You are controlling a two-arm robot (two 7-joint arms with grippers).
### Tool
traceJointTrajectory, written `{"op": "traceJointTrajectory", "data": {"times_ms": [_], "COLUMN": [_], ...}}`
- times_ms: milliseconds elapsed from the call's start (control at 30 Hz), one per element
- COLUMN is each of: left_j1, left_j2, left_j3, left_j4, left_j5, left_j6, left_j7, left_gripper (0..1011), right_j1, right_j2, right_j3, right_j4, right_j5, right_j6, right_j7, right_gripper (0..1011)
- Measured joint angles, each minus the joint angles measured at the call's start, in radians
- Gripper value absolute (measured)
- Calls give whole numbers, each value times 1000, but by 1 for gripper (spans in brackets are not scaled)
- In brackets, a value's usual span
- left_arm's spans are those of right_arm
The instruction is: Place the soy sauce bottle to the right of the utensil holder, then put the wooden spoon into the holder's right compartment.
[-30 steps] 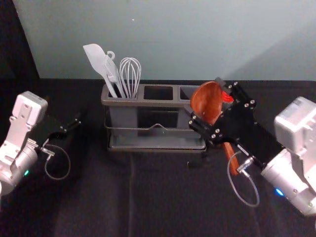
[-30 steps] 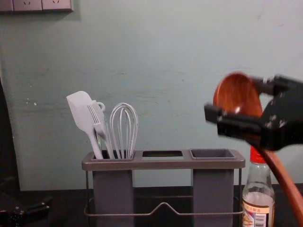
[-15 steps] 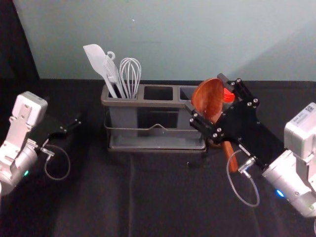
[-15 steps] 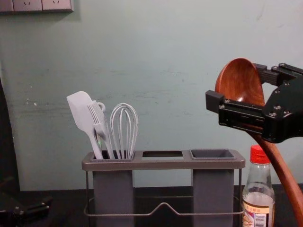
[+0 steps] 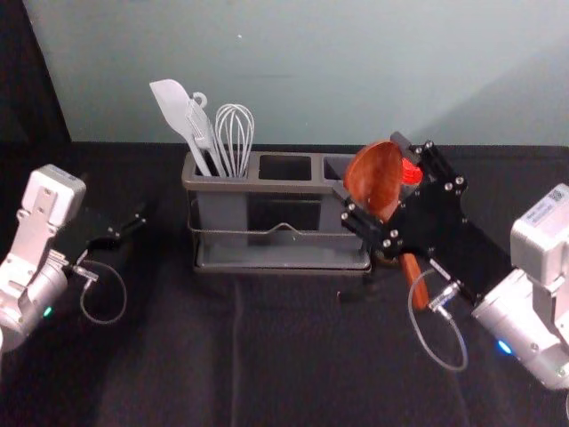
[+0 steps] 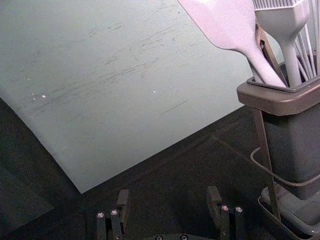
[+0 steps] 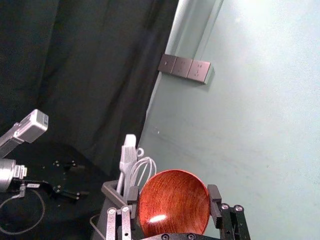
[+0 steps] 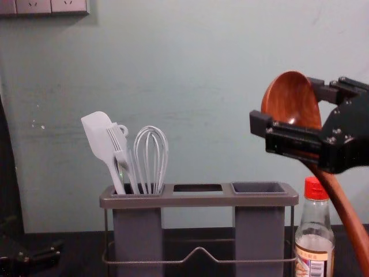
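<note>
Chest view: right tool [image 8: 288, 105] holds wooden spoon [image 8: 341, 203] bowl-up, probably for handle-first insertion; left tool [image 6: 168, 194] wide, parked left.

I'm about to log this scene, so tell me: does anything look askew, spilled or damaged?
One thing is askew: the wooden spoon slants in the right tool, its handle angled away from the utensil holder. The soy sauce bottle stands upright, and I see no spill or breakage.
</note>
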Motion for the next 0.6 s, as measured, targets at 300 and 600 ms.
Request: {"op": "traceJointTrajectory", "data": {"times_ms": [300,600], "left_j1": [0,0], "left_j2": [0,0], "left_j3": [0,0], "left_j4": [0,0], "left_j5": [0,0], "left_j6": [0,0], "left_j7": [0,0], "left_gripper": [1000,1000], "right_j1": [110,291], "right_j2": [-6,-35], "right_j3": [-8,-37], "right_j4": [52,197], "right_j5": [13,112], "right_j6": [-10,-12], "right_j7": [32,96], "right_gripper": [840,840]}}
